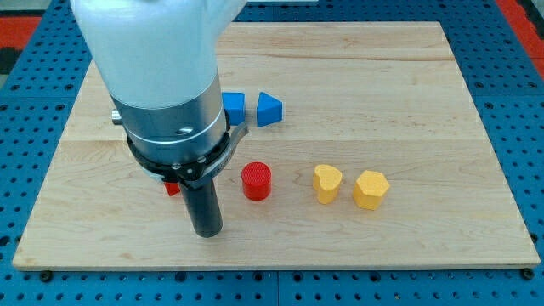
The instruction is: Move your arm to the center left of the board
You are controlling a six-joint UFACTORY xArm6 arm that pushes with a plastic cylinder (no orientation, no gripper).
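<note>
My tip (206, 231) rests on the wooden board (382, 76) at the lower left of centre. The arm's white and grey body covers the board's upper left. A red cylinder (256, 181) stands just to the right of the rod. A small red block (172, 188) peeks out at the rod's left, mostly hidden by the arm. A blue block (234, 106) and a blue triangular block (269, 109) sit above, at the arm's right edge. A yellow heart-shaped block (326, 183) and a yellow hexagonal block (371, 189) lie to the right.
The board lies on a blue perforated table (34, 93). A red area (25, 25) shows at the view's top left corner.
</note>
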